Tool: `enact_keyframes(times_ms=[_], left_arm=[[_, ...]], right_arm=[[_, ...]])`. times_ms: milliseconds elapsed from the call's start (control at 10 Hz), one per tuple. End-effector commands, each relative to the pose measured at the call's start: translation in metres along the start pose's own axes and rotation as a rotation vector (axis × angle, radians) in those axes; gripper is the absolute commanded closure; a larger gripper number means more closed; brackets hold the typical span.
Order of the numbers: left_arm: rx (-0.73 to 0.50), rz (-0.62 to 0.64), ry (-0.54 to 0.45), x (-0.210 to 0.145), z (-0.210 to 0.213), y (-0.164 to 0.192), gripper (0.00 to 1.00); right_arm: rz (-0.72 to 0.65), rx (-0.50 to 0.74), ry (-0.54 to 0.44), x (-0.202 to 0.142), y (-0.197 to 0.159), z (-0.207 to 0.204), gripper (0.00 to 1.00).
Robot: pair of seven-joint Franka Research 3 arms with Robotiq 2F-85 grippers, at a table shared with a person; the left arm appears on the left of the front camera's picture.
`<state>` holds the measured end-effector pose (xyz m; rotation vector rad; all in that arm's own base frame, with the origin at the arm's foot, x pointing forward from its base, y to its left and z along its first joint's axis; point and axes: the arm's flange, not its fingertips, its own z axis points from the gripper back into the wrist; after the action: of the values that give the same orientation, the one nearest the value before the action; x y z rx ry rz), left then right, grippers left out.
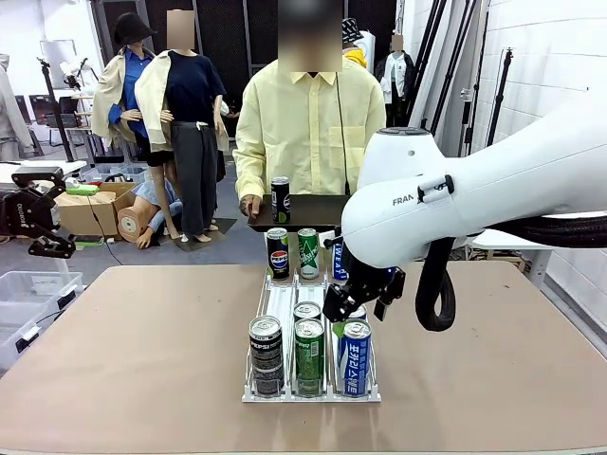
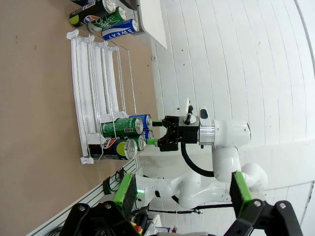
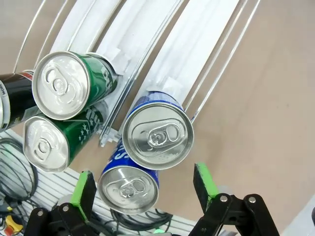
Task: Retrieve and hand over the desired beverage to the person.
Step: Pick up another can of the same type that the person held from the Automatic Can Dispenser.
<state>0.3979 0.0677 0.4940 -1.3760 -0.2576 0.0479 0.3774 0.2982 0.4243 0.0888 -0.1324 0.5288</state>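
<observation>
Hovering above the blue cans [image 3: 157, 135] — right gripper [image 3: 143, 184]; jaws apart.

Right end effector [image 3: 143, 170], fingers apart, over blue cans [image 3: 157, 135] in white rack [image 3: 142, 27]

The frame's left edge crops the black can [image 3: 11, 101].

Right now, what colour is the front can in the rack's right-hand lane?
The can is blue with white lettering; the front view shows it best.
</observation>
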Motion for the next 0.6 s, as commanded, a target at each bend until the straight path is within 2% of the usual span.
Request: enact_keyframes(times_ms=[0, 500], left_arm=[[-0.009, -0.004, -0.007, -0.0017, 0.001, -0.002, 0.0], [-0.009, -0.004, -0.007, -0.0017, 0.001, -0.002, 0.0]], right_arm=[[-0.024, -0.028, -0.013, 0.0077, 0.0084, -0.0036, 0.0], [-0.068, -0.049, 0.007, 0.0097, 0.0097, -0.012, 0.0]])
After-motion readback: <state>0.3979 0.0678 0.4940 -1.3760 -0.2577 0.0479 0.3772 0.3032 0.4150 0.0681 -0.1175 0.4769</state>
